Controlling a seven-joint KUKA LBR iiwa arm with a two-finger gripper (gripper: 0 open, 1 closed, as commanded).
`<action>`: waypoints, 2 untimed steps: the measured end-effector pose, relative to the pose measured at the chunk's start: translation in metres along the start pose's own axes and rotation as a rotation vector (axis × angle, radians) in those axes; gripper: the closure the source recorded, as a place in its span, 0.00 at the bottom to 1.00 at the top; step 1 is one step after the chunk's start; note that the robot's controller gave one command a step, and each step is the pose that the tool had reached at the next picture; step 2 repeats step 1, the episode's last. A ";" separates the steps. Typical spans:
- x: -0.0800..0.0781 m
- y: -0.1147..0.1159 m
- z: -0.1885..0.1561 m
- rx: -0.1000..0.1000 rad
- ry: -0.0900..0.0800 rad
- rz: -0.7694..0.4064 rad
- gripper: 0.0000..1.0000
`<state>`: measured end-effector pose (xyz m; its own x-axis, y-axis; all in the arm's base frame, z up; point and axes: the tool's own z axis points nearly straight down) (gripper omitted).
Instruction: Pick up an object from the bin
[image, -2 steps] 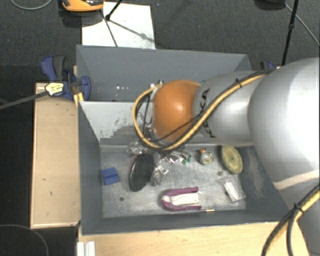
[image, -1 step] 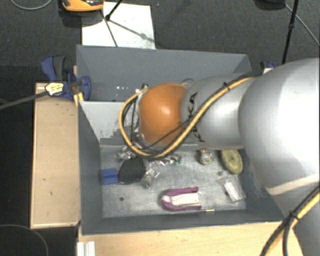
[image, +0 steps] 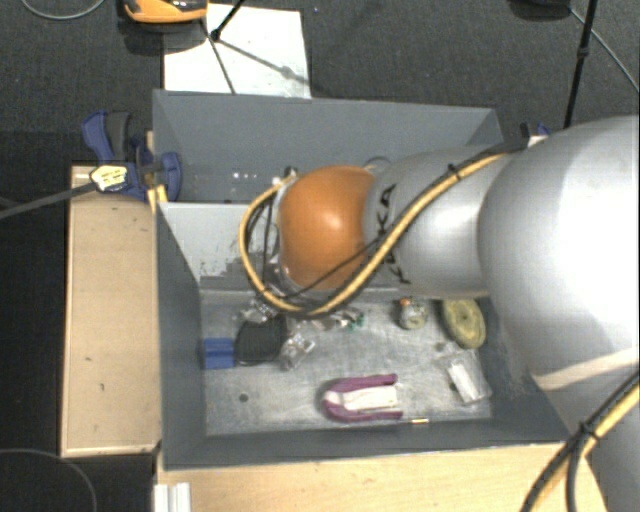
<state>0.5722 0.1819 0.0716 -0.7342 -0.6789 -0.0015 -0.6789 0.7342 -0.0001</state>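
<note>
Grey bin (image: 180, 330) floor, scuffed, carries a few loose things. From the right the arm (image: 520, 250) comes in, its orange cover (image: 322, 225) over the back left of the floor. Beneath that cover the gripper (image: 280, 335) sits low, right at a black lump (image: 256, 345) lying just beside a blue block (image: 218, 352). Whether it is open or closed cannot be told. Well apart lie a purple-and-white piece (image: 362, 398) near the front, and a yellow disc (image: 464, 323) and a white bit (image: 465, 381) on the right.
</note>
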 end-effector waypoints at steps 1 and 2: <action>0.014 0.015 -0.181 0.004 -0.008 -0.060 1.00; 0.014 0.015 -0.181 0.004 -0.008 -0.060 1.00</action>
